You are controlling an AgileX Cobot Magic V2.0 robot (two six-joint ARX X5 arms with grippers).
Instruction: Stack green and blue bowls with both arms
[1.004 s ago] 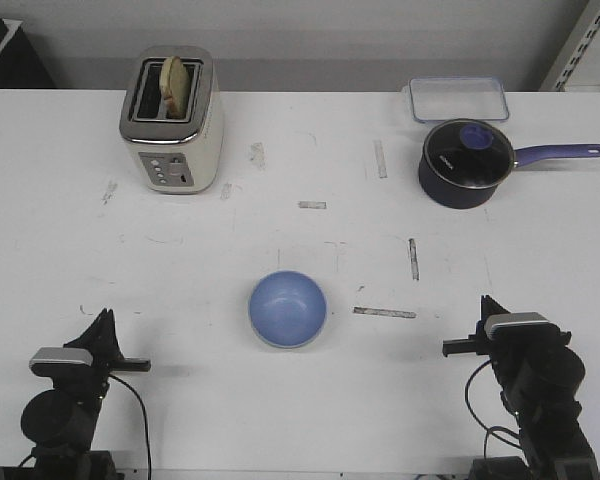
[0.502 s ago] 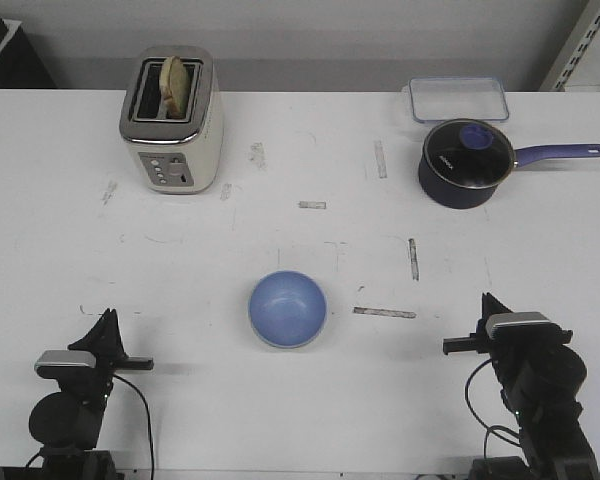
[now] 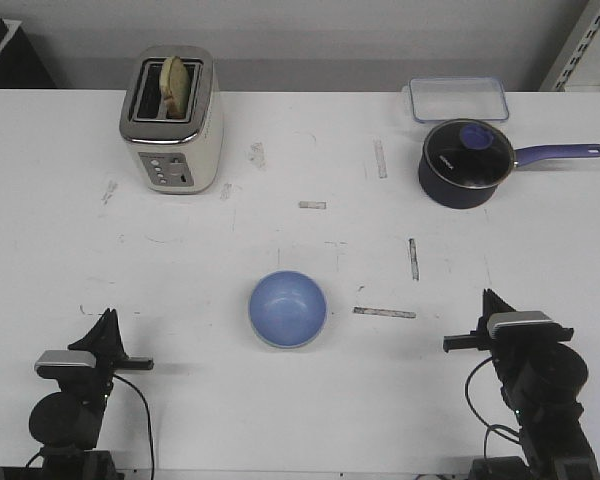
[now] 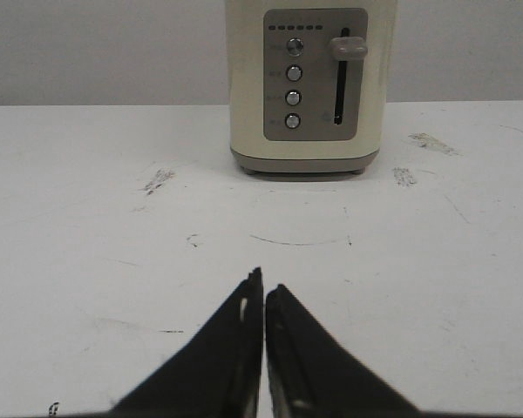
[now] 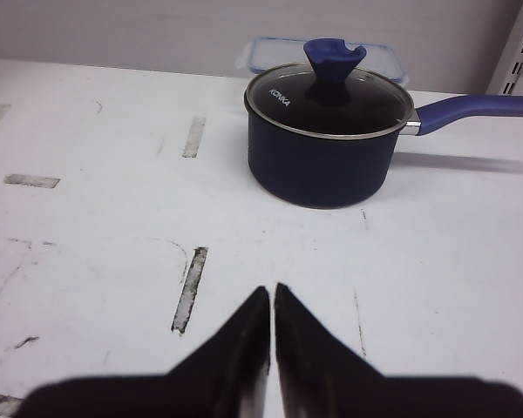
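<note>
The light blue bowl point(image 3: 287, 308) sits upright on the white table point(image 3: 300, 400), midway between the two arms. The green bowl does not show in any view. My left gripper point(image 3: 106, 318) is near the table's front left, shut and empty; in the left wrist view point(image 4: 264, 280) its jaws are closed together over bare table, pointing at the toaster. My right gripper point(image 3: 486, 299) is near the front right, shut and empty; in the right wrist view point(image 5: 271, 289) its jaws are closed and point at the saucepan. Neither wrist view shows the blue bowl.
A cream toaster point(image 3: 172, 120) with a slice of bread in it stands at the back left, and shows in the left wrist view point(image 4: 309, 83). A dark navy saucepan point(image 3: 465, 164) with a glass lid and purple handle point(image 5: 324, 131) and a clear lidded box point(image 3: 458, 98) are at the back right.
The left arm has sunk a little and settled at the front left. The right arm and the blue bowl have not moved.
</note>
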